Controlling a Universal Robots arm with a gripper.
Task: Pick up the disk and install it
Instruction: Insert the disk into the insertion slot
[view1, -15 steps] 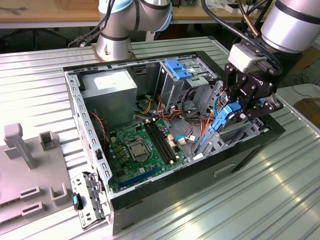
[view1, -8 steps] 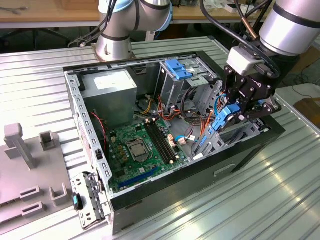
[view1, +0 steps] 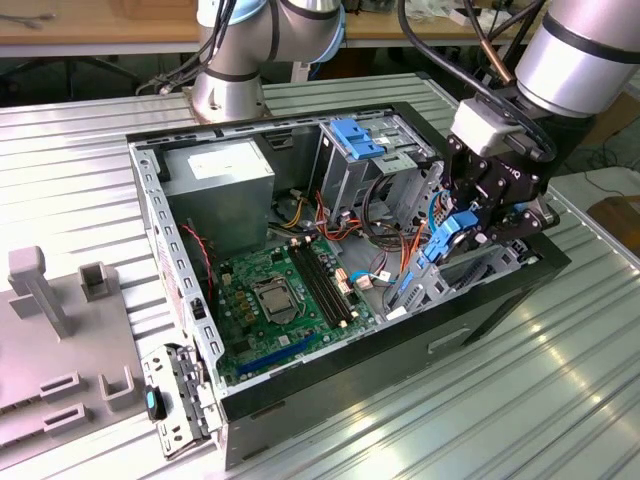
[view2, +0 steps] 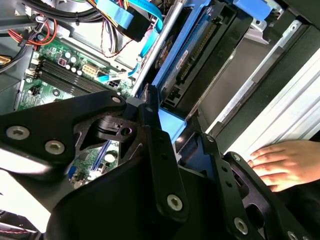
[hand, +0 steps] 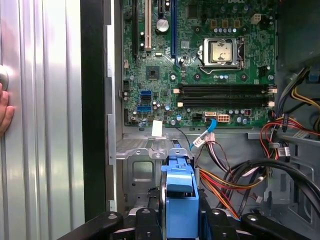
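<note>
Tool (hand: 179, 226) is clamped on the disk (hand: 179, 195), with the blue carrier pinched between the fingers (view2: 156, 150). We read that as a firm hold. Disk hangs tilted inside the case (view1: 330, 395), right over the metal bay (hand: 142, 167) just under the tool, and not seated as far as we can tell. So pick-up is done and we're mid-install. Loose cables (hand: 227, 182) bunch close beside the tool; the board (hand: 200, 75) lies further off. A person's hand (view2: 282, 161) rests on the surface (view1: 480, 420) outside the case wall, near the tool. Our call: seating needs the carrier rails square with the bay guides, slow straight travel, cables out of the slot, and that hand kept clear.
</note>
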